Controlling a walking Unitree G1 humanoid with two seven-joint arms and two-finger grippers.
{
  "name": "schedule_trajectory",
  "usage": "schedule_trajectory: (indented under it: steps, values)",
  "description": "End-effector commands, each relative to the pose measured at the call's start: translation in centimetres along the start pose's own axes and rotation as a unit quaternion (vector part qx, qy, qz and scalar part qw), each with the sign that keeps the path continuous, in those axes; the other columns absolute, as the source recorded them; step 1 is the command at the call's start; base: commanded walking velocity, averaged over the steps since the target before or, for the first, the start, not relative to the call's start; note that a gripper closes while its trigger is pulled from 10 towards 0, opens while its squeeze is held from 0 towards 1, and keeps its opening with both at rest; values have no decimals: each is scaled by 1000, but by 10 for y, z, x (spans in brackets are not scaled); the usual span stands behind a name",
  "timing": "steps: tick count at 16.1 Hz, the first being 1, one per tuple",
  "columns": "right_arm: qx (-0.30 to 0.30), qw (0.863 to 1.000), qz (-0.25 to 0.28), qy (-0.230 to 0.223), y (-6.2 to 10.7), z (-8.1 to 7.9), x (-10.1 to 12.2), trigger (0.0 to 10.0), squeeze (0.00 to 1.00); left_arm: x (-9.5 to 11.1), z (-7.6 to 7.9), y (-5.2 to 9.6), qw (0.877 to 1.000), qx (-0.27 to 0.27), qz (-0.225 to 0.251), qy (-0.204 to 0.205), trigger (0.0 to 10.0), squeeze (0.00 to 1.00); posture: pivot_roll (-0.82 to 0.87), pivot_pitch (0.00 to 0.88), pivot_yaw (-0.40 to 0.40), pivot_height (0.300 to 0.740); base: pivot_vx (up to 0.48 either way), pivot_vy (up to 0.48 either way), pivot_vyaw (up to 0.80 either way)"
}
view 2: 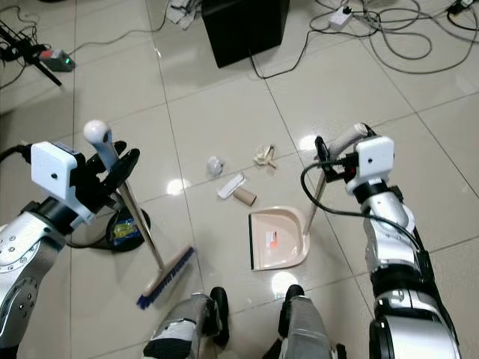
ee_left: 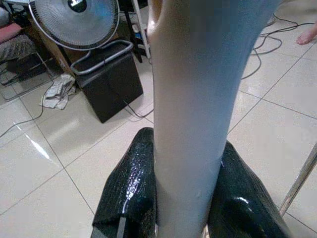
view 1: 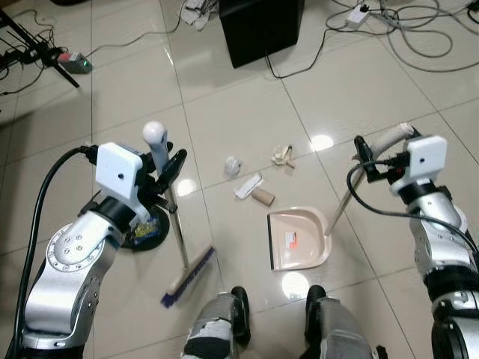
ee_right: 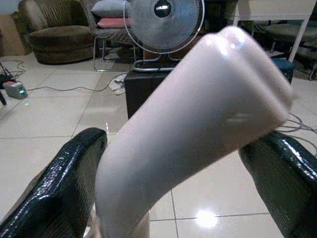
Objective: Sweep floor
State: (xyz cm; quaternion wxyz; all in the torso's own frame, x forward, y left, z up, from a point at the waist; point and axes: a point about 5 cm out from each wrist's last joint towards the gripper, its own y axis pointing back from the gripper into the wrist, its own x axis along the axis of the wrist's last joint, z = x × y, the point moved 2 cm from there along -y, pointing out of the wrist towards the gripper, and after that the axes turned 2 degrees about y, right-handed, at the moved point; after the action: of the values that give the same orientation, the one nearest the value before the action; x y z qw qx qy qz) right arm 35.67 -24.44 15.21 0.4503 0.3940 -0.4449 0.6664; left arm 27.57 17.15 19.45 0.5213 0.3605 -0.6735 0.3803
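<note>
Fingers [ee_left: 129, 198] grip broom [view 1: 179, 254]; dustpan [view 1: 298, 239] near scraps [view 1: 249, 185].

Bright indoor light, glare spots on glossy floor tiles [view 1: 322, 142], wrist close-ups soft.

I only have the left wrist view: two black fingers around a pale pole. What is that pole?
Observer: It is the handle of a broom. The left end effector grips it near the top, and the bristle head rests on the floor.
Operator: What is the other arm doing?
Observer: The right end effector holds the long handle of a dustpan, whose pan sits on the floor.
Operator: Any litter to sweep?
Observer: Yes. A tube, a wrapper and a paper ball lie just beyond the dustpan, outside it.
</note>
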Motion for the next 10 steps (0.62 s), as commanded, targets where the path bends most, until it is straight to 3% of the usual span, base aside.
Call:
schedule_trajectory:
  steps: [1, 3, 4, 7, 9, 10]
  values:
    - [5, 1000, -7, -8, 3, -4, -6, 7412, 0, -2, -9, 6, 1000, 20, -9, -16, 10000, 0, 303, 306, 172, 740, 0, 0, 0]
    - [7, 1000, -12, -11, 0, -4, -8, 6549, 0, -2, -10, 7, 1000, 20, -9, -16, 10000, 0, 302, 308, 172, 740, 0, 0, 0]
    - [8, 1000, -14, -13, 0, -5, -9, 5294, 0, -2, -9, 7, 1000, 20, -9, -16, 10000, 0, 303, 309, 171, 740, 0, 0, 0]
    - [11, 1000, -16, -17, 1, -9, -12, 5176, 0, -1, -9, 8, 1000, 21, -9, -16, 10000, 0, 304, 312, 167, 740, 0, 0, 0]
    - [16, 1000, -10, -17, 0, -14, -11, 4039, 0, -1, -9, 8, 1000, 22, -8, -16, 10000, 0, 303, 313, 167, 740, 0, 0, 0]
    - [18, 1000, -8, -16, 0, -16, -11, 4039, 0, -1, -9, 8, 1000, 22, -8, -16, 10000, 0, 304, 313, 167, 740, 0, 0, 0]
